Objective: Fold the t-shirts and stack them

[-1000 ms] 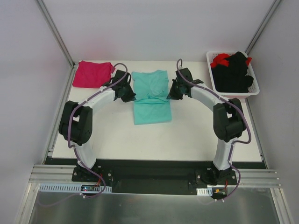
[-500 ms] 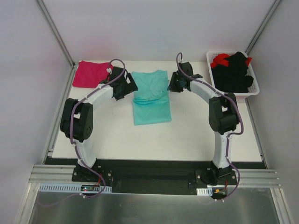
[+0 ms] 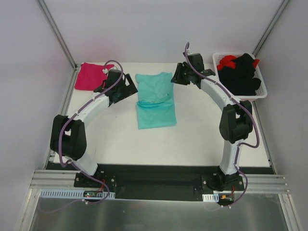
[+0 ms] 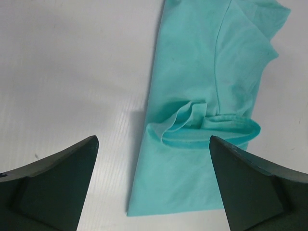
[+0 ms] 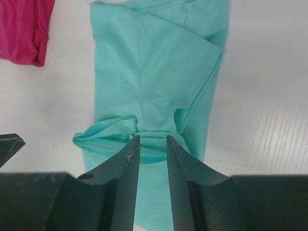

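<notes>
Teal shirt (image 3: 155, 98): mid counter (image 3: 202, 139), lying as a narrow near-to-far strip; near half flat, a bunched crease across the middle, sides folded in on the far half.
Left fingers (image 3: 127, 88): spread wide, holding nothing, just left of the teal shirt's far half; wrist view shows both tips (image 4: 153, 139) apart over bare counter and the shirt's (image 4: 202, 72) left edge.
Right fingers (image 3: 179, 77): narrow gap, nothing pinched, at the shirt's far right corner; wrist view has the tips (image 5: 153, 138) above the bunched crease (image 5: 144, 132).
Pink shirt (image 3: 89, 76): far left corner, folded, apart from the teal one; also seen in the right wrist view (image 5: 21, 29).
Basket (image 3: 240, 97): white, far right corner, holding black garments (image 3: 243, 74) and a red one (image 3: 228, 61).
</notes>
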Controlling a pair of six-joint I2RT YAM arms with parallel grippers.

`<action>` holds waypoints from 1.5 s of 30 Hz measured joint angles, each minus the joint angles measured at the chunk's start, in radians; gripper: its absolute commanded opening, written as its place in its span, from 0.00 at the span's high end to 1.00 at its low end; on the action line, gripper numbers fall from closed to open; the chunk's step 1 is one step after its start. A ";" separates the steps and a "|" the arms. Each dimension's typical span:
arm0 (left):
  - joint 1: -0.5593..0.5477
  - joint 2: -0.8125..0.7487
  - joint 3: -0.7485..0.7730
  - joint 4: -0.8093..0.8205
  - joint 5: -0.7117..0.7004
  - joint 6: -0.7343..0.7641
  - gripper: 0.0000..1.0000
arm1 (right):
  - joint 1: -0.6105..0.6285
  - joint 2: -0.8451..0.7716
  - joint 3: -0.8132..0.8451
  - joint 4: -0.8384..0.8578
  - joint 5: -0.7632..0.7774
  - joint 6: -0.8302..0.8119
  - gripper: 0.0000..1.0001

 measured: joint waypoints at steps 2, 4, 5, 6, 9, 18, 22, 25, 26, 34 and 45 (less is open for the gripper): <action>-0.011 -0.045 -0.054 -0.003 -0.008 -0.002 0.01 | 0.006 -0.011 -0.015 -0.008 -0.031 0.000 0.70; -0.018 -0.063 -0.085 -0.005 -0.015 -0.002 0.01 | 0.016 -0.012 -0.029 -0.021 -0.062 -0.001 0.70; -0.023 -0.064 -0.098 -0.006 -0.025 -0.002 0.01 | 0.024 -0.012 -0.037 -0.032 -0.075 -0.003 0.69; -0.023 -0.063 -0.108 -0.009 -0.035 -0.002 0.01 | 0.031 -0.011 -0.043 -0.045 -0.085 -0.004 0.69; -0.019 -0.051 -0.117 -0.035 -0.053 -0.001 0.01 | 0.053 -0.001 -0.048 -0.068 -0.125 -0.005 0.69; -0.005 -0.047 -0.114 -0.066 -0.065 0.000 0.01 | 0.061 0.110 -0.041 -0.113 -0.187 -0.007 0.69; -0.005 -0.047 -0.108 -0.081 -0.064 0.000 0.01 | 0.056 0.148 -0.011 -0.134 -0.206 -0.007 0.70; -0.005 -0.047 -0.108 -0.089 -0.064 0.000 0.01 | 0.055 0.153 0.004 -0.140 -0.216 -0.007 0.70; -0.005 -0.047 -0.108 -0.091 -0.064 0.000 0.01 | 0.056 0.153 0.008 -0.142 -0.218 -0.007 0.69; 0.001 -0.046 -0.101 -0.113 -0.079 -0.001 0.01 | 0.094 0.152 0.013 -0.173 -0.234 -0.006 0.69; 0.167 -0.052 -0.081 -0.204 -0.088 -0.001 0.01 | 0.267 0.168 0.033 -0.174 -0.260 0.043 0.70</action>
